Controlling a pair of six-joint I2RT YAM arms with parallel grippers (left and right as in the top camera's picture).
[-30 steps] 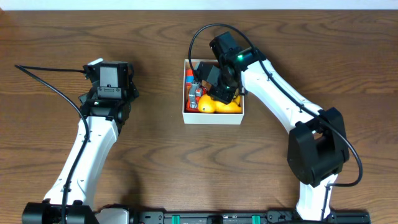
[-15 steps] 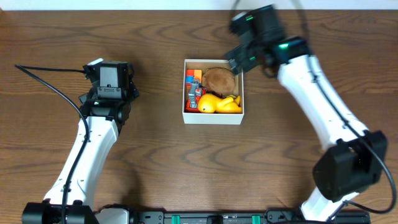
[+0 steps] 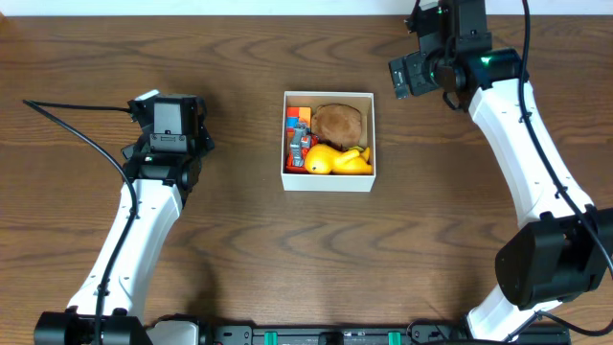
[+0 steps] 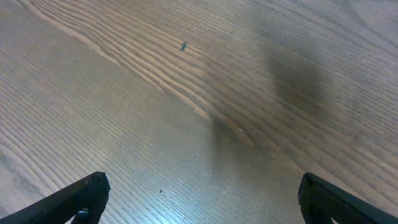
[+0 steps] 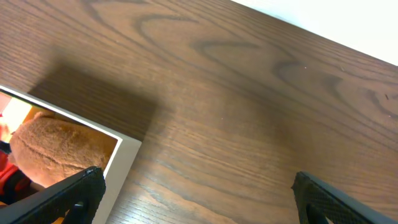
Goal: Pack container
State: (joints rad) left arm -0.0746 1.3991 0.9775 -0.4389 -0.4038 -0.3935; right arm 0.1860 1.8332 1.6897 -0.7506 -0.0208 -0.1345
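The container (image 3: 329,182), a small white-walled box, sits at the table's middle. Inside lie a brown round toy (image 3: 337,123), a yellow toy (image 3: 335,160) and red, orange and blue pieces (image 3: 298,134) along its left side. My right gripper (image 3: 410,75) hovers to the right of the box's far right corner, open and empty. In the right wrist view the right gripper (image 5: 199,199) is over bare wood, with the container's white wall (image 5: 121,168) and the brown toy (image 5: 59,149) at lower left. My left gripper (image 3: 170,113) is far left of the box; the left gripper (image 4: 202,202) is open over bare wood.
A black cable (image 3: 77,107) runs across the table to the left arm. The white far edge of the table (image 5: 348,31) lies just behind the right gripper. Dark wood (image 3: 249,249) surrounds the box on all sides.
My right gripper has let go of the brown toy inside the container, risen out of it and swung to the far right, jaws now wide. The left arm has not moved.
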